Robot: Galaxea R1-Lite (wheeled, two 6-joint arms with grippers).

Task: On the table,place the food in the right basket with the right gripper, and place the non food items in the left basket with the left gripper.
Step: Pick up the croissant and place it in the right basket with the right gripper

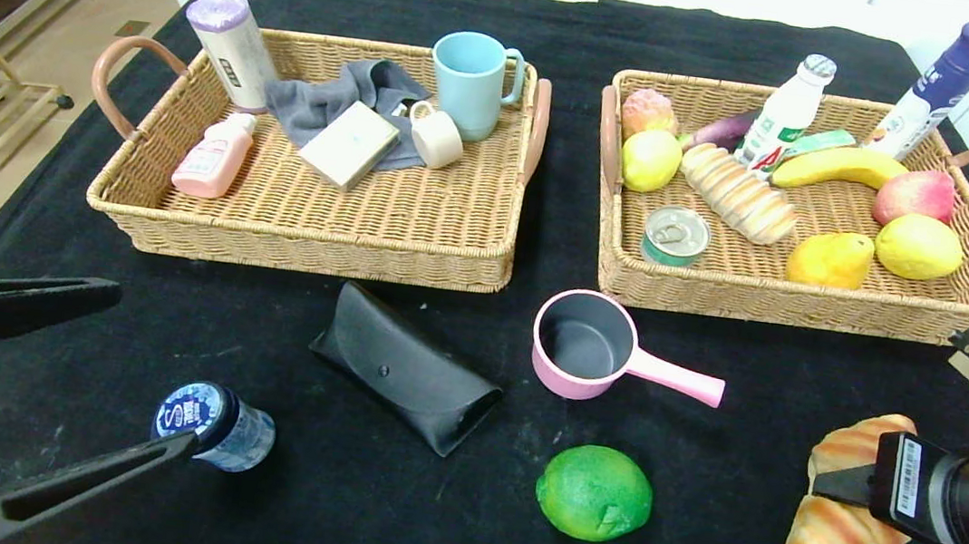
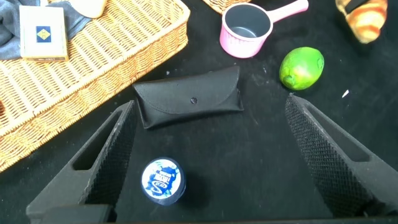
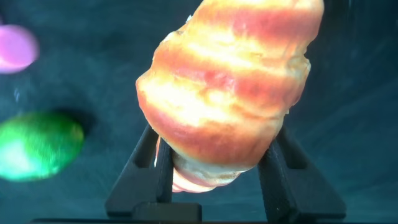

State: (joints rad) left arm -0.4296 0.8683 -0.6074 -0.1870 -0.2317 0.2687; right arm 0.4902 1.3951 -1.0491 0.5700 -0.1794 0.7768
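So the right end effector is shut tight on a croissant at the front right of the black counter. In the right wrist view the croissant sits squeezed between the two black fingers.

The left end effector is wide open w/ nothing in it. It hangs at the front left, and a small bottle w/ a blue and white cap stands just by its lower finger. In the left wrist view the bottle cap shows between the fingers — the writing on it is too small to read.

Also on the counter: a black glasses case, a pink pot w/ its handle pointing right, and a green lime.

The left basket holds a blue mug, a small cream cup, a gray cloth, a box, a pink bottle and a tall can w/ a purple top.

The right basket holds a banana, a bread roll, a tin can, a pear, a white drink bottle w/ a red "A" on it, plus more fruit.
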